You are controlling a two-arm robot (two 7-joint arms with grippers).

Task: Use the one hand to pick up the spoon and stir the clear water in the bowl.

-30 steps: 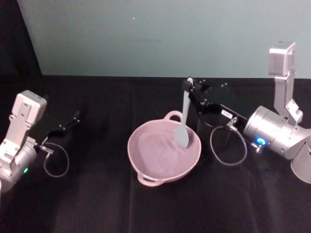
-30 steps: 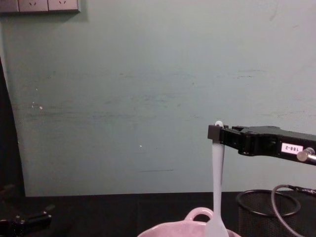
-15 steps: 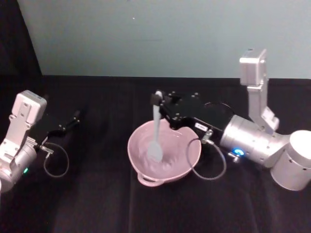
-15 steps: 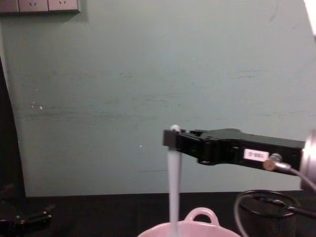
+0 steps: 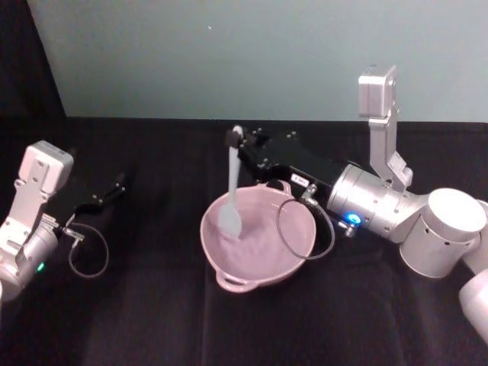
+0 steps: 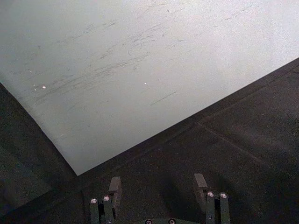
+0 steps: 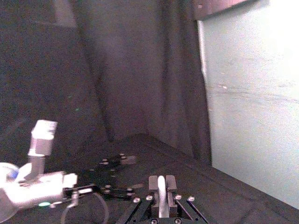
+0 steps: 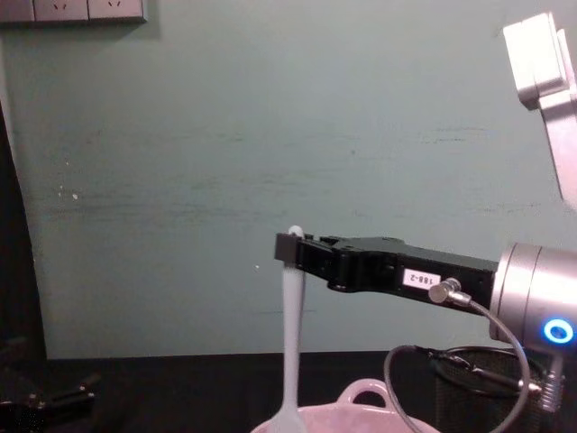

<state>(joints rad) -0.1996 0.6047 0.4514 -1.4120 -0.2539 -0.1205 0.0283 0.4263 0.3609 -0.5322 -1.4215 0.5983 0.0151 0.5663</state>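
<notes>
Spoon [image 8: 290, 343] farther left, head cut off.

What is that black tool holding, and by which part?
The right tool grips the white spoon by its handle's top end. The left tool holds nothing.

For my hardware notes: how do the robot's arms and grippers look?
Both arms are silver-grey metal; the right arm shows a blue light, the left arm a green light. The black boxy right gripper carries a white label, a silvery connector and a looping grey cable. The black left gripper has a cable loop too.
</notes>
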